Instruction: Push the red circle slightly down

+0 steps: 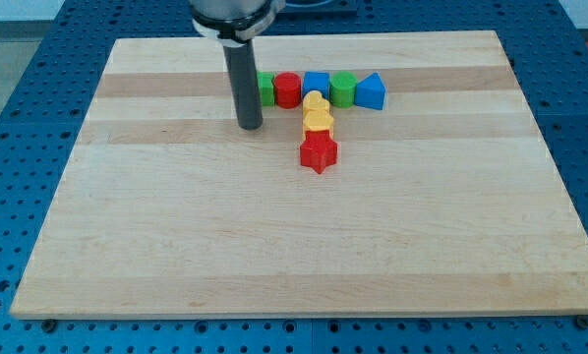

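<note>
Wooden board on blue pegboard; my tip left of red circle.

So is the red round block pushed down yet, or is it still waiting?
Nothing looks done: the red circle block sits in the top row between the green block and blue cube. My tip rests lower-left of it, not touching. The push down remains.
</note>
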